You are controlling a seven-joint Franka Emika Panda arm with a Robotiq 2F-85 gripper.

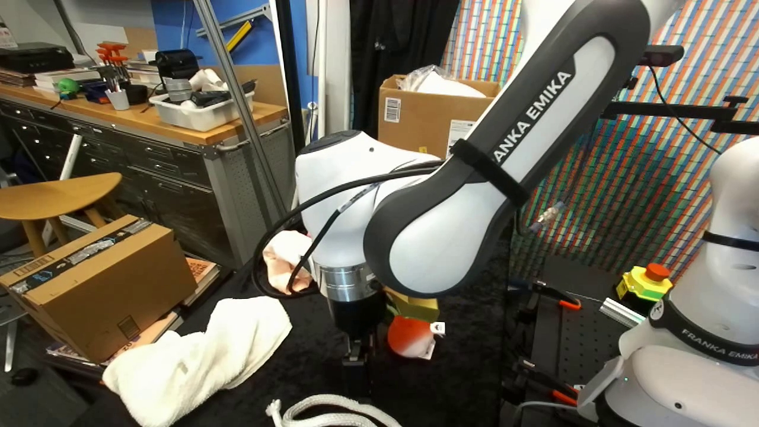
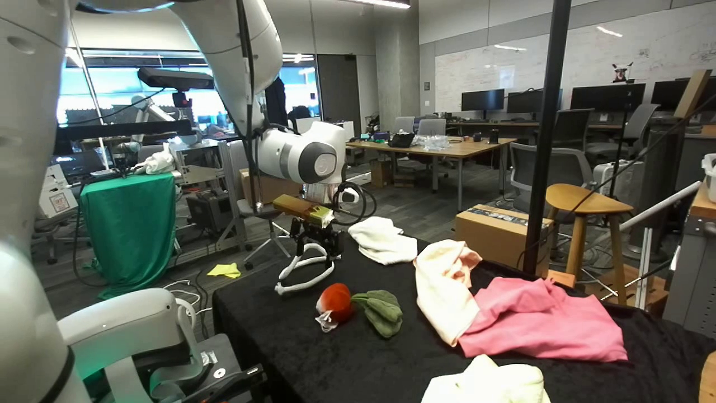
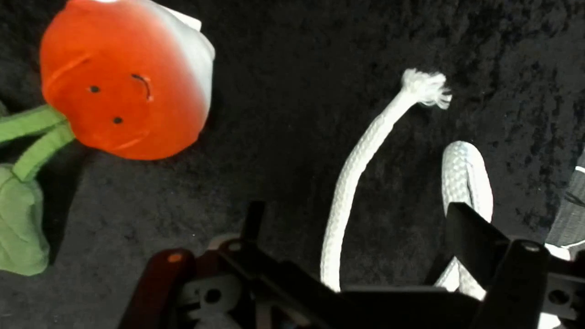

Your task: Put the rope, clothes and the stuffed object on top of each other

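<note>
My black two-finger gripper (image 3: 356, 208) is released, its fingers (image 3: 477, 242) spread wide and pointing down toward the black-draped table (image 2: 291, 330). Between them in the wrist view runs one strand of the thin white braided rope (image 3: 348, 185), which lies in loose loops with a frayed end; a tight bend of it is partly hidden behind one fingertip, and I cannot tell whether I touch it. Near my fingers, apart from the rope, lies the round red-orange plush fruit (image 3: 123, 91), its stitched face up and its green fabric leaves (image 3: 20, 224) pointing away from the rope. Farther out, in both exterior views, is a crumpled cream-white cloth (image 1: 207, 350). In an exterior view, a pale peach cloth (image 2: 444, 296) touches a rumpled pink cloth (image 2: 548, 322), and another cream-white cloth (image 2: 492, 386) is cut off by the lower edge. A taped brown cardboard box (image 1: 112, 290) stands beside the table.
</note>
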